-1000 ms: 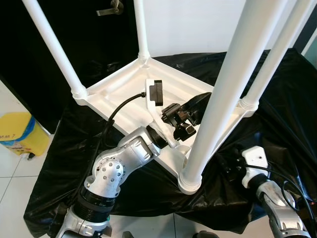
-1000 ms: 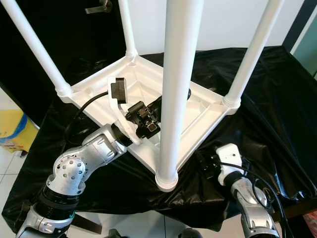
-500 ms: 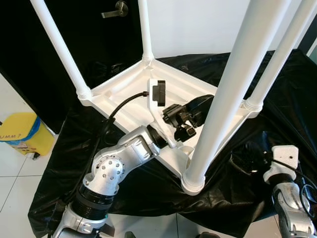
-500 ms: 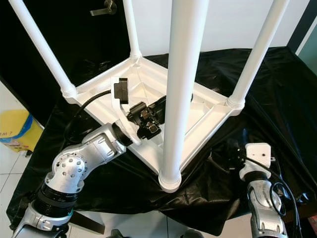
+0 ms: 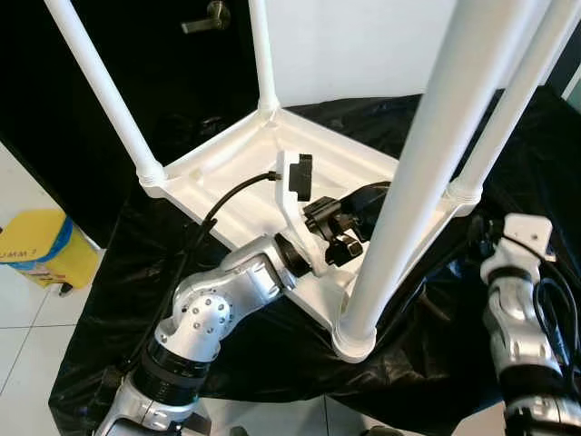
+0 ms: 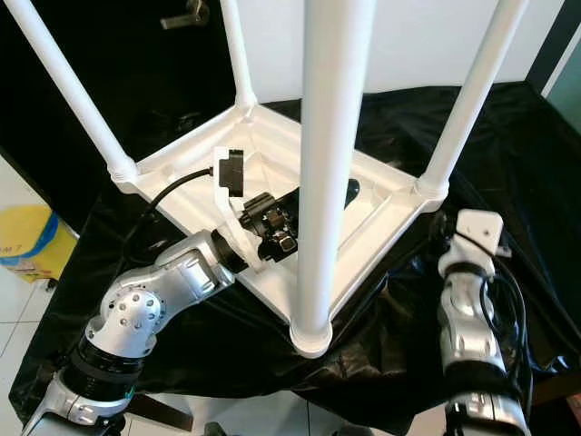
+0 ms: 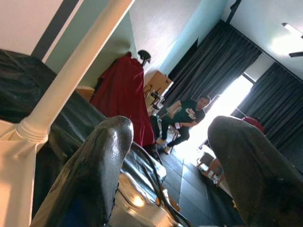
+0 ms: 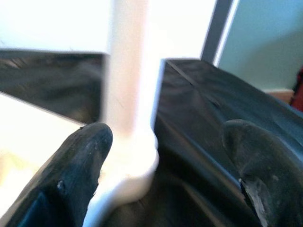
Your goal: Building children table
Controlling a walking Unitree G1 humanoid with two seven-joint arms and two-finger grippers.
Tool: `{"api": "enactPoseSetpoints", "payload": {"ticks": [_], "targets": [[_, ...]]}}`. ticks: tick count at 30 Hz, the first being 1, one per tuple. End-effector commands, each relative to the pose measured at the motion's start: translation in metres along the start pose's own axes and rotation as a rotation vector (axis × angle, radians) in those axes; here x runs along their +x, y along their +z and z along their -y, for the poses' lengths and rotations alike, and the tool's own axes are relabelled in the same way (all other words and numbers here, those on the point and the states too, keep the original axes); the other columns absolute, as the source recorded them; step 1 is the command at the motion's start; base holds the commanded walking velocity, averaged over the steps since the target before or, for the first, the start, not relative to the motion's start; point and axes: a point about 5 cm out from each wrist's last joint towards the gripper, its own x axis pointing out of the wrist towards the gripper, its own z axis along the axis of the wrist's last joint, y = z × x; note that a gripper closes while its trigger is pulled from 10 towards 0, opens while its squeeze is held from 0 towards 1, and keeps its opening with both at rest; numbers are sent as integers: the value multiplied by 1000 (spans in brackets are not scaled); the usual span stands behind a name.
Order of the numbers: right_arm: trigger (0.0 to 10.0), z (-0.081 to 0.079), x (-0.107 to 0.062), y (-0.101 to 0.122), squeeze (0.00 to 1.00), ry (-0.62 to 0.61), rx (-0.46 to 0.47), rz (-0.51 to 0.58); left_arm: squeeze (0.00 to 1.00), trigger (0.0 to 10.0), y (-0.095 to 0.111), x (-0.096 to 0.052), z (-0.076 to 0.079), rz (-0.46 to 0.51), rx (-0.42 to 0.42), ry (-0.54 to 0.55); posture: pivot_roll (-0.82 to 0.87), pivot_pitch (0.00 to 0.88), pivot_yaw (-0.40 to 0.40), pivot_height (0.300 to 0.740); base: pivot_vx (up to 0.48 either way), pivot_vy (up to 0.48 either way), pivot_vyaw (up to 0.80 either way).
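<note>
The white children's table [image 5: 272, 173] lay upside down on a desk draped in black sheeting [image 5: 136, 263], its four white legs pointing up. The nearest leg [image 6: 327, 163] rose through the middle of the scene from a socket at the table's near corner. A second leg [image 6: 463, 100] stood at the right corner, a third [image 5: 100, 91] at the left corner, and the fourth [image 5: 261, 54] at the far corner.

The left gripper [image 5: 349, 222] reached from the near left into the hollow underside of the tabletop, close beside the nearest leg. In its wrist view the two black fingers [image 7: 94, 170] stood apart with nothing between them, and a table leg [image 7: 71, 75] showed beyond them. Behind that were a red cloth [image 7: 120, 94], dark curtains [image 7: 208, 66] and a seated person [image 7: 182, 118] far off.

The right arm [image 6: 467, 300] came up on the near right, its white wrist housing just beside the table's right corner. The right gripper [image 8: 170, 161] also had its fingers spread wide and empty. It faced the foot of a leg [image 8: 128, 94] where it met the tabletop, though blur made it hard to tell how close the fingers were.

A yellow bin [image 5: 36, 245] sat on the tiled floor [image 5: 27, 309] at the left, and a dark door with a metal handle [image 5: 204, 18] stood at the far left.
</note>
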Motion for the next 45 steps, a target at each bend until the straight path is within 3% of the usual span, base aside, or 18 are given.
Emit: {"api": "enactPoseSetpoints", "payload": {"ticks": [1, 4, 11, 13, 16, 18, 19, 21, 24, 30, 34, 38, 39, 42, 43, 44, 45], "targets": [[10000, 0, -3, -10, 0, -6, -28, -44, 0, 10000, -1, -2, 32, -22, 24, -557, -148, 68, 59, 740, 0, 0, 0], [10000, -8, 16, 4, 0, -62, -29, -27, 0, 10000, -2, 0, 33, -29, 34, -558, -140, 68, 54, 740, 0, 0, 0], [10000, -19, 29, 15, 0, -93, -34, -21, 0, 10000, -2, 0, 33, -32, 42, -555, -129, 71, 48, 740, 0, 0, 0], [10000, -35, 40, 29, 0, -1, -1, -19, 0, 10000, -2, 1, 33, -27, 50, -551, -110, 72, 41, 740, 0, 0, 0], [10000, -35, 40, 29, 0, -1, -1, -19, 0, 10000, -2, 1, 33, -27, 50, -551, -110, 72, 41, 740, 0, 0, 0], [10000, -40, 44, 33, 0, 42, 14, -19, 0, 10000, -1, 1, 33, -25, 54, -550, -110, 72, 41, 740, 0, 0, 0], [10000, -47, 50, 43, 0, 123, 40, -15, 0, 10000, -1, 2, 35, -21, 55, -552, -103, 77, 37, 740, 0, 0, 0], [10000, -47, 50, 43, 0, 123, 40, -15, 0, 10000, -1, 2, 35, -21, 55, -552, -103, 77, 37, 740, 0, 0, 0], [10000, -58, 59, 61, 0, 258, 58, 7, 0, 10000, -3, 5, 38, -15, 54, -560, -98, 78, 35, 740, 0, 0, 0], [10000, -67, 60, 68, 0, 358, 42, 18, 0, 10000, -5, 9, 42, -11, 48, -577, -96, 74, 41, 740, 0, 0, 0], [10000, -66, 59, 66, 0, 333, 35, 37, 0, 10000, -7, 11, 42, -19, 51, -577, -95, 72, 41, 740, 0, 0, 0], [10000, -58, 54, 57, 0, 254, 44, 63, 0, 10000, -9, 11, 34, -45, 92, -510, -92, 72, 47, 740, 0, 0, 0], [10000, -52, 49, 50, 0, 214, 50, 84, 0, 10000, -7, 8, 23, -52, 141, -436, -91, 72, 48, 740, 0, 0, 0], [10000, -52, 49, 50, 0, 214, 50, 84, 0, 10000, -7, 8, 23, -52, 141, -436, -91, 72, 48, 740, 0, 0, 0], [10000, -46, 43, 44, 0, 183, 47, 109, 0, 10000, -3, 4, 12, -57, 192, -359, -91, 72, 52, 740, 0, 0, 0], [10000, -46, 43, 44, 0, 183, 47, 109, 0, 10000, -3, 4, 12, -57, 192, -359, -91, 72, 52, 740, 0, 0, 0], [10000, -38, 35, 36, 0, 183, 53, 130, 0, 10000, 3, -5, -4, -69, 264, -252, -97, 73, 53, 740, 0, 0, 0]]}}
